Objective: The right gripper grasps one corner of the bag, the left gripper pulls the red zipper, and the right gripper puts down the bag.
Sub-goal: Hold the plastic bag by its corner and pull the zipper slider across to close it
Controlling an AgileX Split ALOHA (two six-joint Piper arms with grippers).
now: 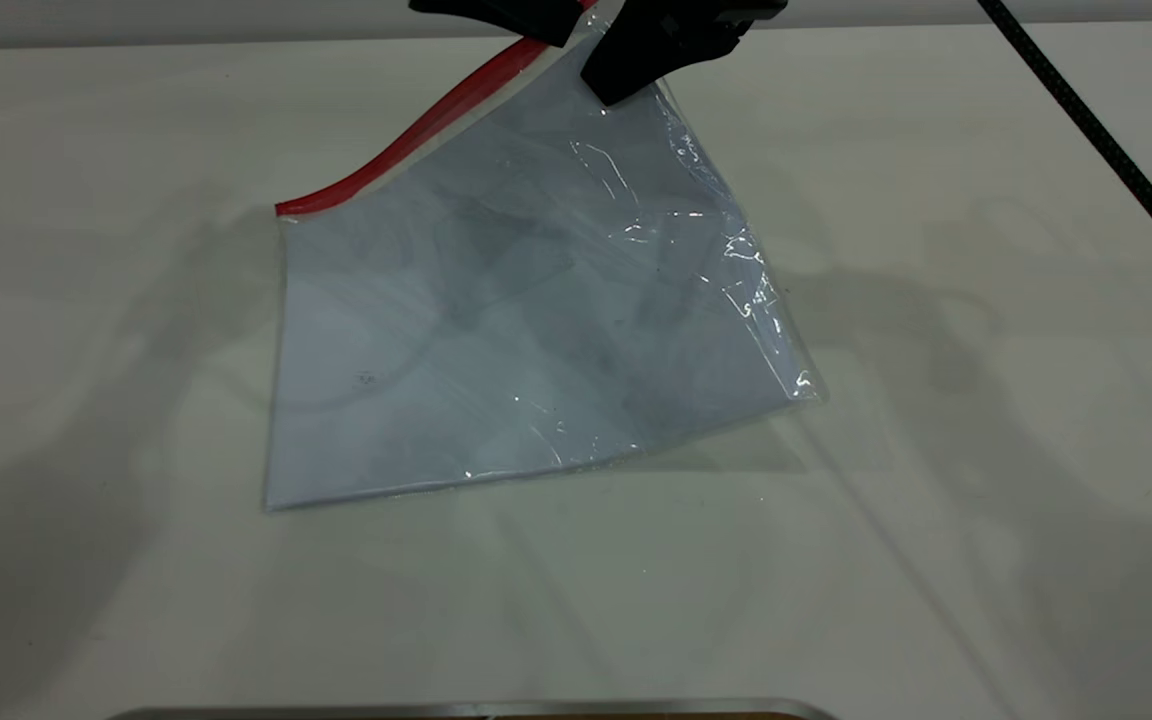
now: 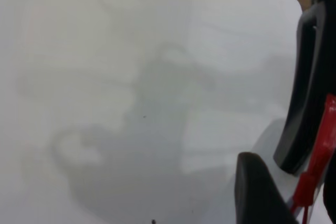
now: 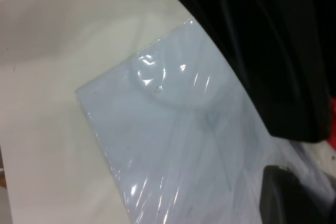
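Black right gripper (image 1: 626, 75) at frame top pinches the raised corner (image 1: 604, 40) of the clear plastic bag (image 1: 526, 320); black left gripper (image 1: 536, 25) beside it is closing on the red zipper (image 1: 416, 135).

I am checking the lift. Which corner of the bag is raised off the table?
The corner at the far end of the red zipper, pinched by the right gripper. The near right corner of the bag is also off the table.

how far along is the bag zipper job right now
Done: the right gripper has the bag by its top corner, that end raised while the near left corner rests on the table. In hand: the left gripper is at the red zipper near that corner; how far it has been pulled isn't visible. Left: finishing the pull and putting the bag down.
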